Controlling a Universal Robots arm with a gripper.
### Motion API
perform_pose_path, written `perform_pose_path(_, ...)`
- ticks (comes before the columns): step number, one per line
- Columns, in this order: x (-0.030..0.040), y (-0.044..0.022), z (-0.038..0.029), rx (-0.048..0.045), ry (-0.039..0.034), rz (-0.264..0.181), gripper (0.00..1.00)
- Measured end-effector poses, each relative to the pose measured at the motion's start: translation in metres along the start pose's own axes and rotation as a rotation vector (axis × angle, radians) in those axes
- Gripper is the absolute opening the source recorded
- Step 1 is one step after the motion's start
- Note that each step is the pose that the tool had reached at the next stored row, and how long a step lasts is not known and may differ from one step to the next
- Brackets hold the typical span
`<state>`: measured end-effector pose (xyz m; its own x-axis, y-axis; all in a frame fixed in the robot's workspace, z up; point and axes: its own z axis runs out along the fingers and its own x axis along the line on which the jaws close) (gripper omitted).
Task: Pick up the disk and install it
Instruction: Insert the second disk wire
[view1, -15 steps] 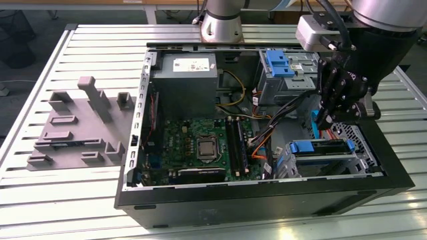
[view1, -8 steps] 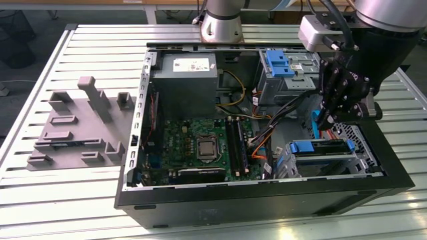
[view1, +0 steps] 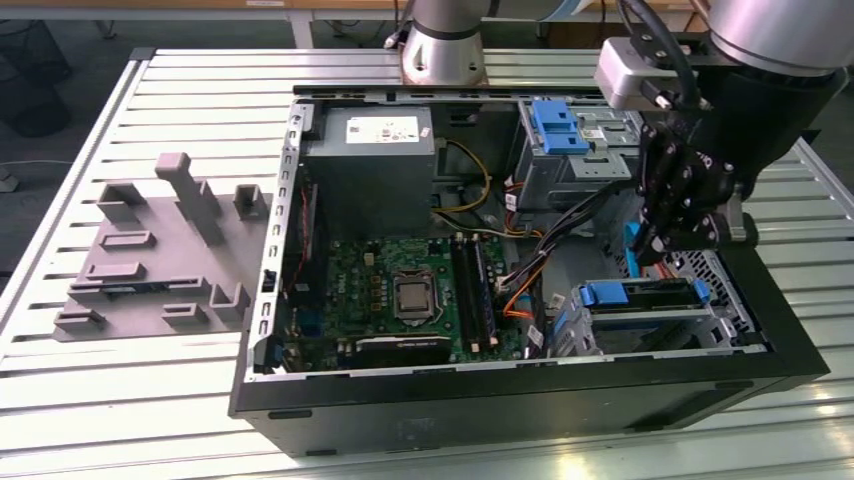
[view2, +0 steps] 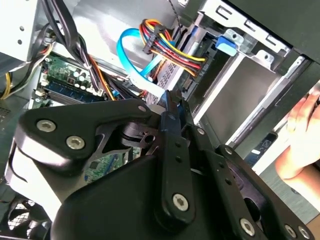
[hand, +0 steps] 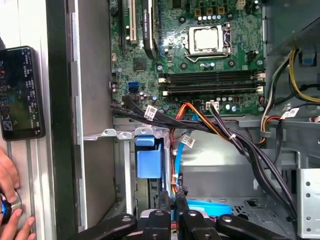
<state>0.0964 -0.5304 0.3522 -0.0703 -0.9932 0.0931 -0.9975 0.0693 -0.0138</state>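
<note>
1. Nearest the wrist cameras, the gripper (hand: 173, 200) hangs low inside the open computer case (view1: 534, 410), at the drive-bay end on the exterior view's right. The claw is almost closed, but we cannot tell from these pictures whether it is grasping anything.

2. Just beside the claw lies a flat blue strip (hand: 210, 207). We judge it to be a data cable.

3. Beyond it stands the blue bracket (hand: 149, 160) with its metal cage, and a bundle of cables (hand: 200, 125) crosses between cage and motherboard (hand: 200, 50).

4. Farthest in the case sits the grey power supply (view1: 367, 150).

5. Status, as a judgement: the pick-up appears done; seating the disk in its bay is in hand or close to finished. Whether it is fully home we cannot confirm.

6. A person's hand (view2: 300, 135) rests outside the case wall.
</note>
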Motion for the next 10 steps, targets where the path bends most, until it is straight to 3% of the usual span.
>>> perform_pose_path(3,0.0044,-0.0004,0.0023,-0.0003,-0.0041,0.000,0.16)
perform_pose_path(4,0.0049,-0.0008,0.0031,-0.0008,-0.0093,0.000,0.16)
perform_pose_path(7,0.0057,-0.0010,0.0049,-0.0027,-0.0357,0.002,0.16)
perform_pose_path(10,0.0060,-0.0011,0.0057,-0.0030,-0.0366,0.003,0.16)
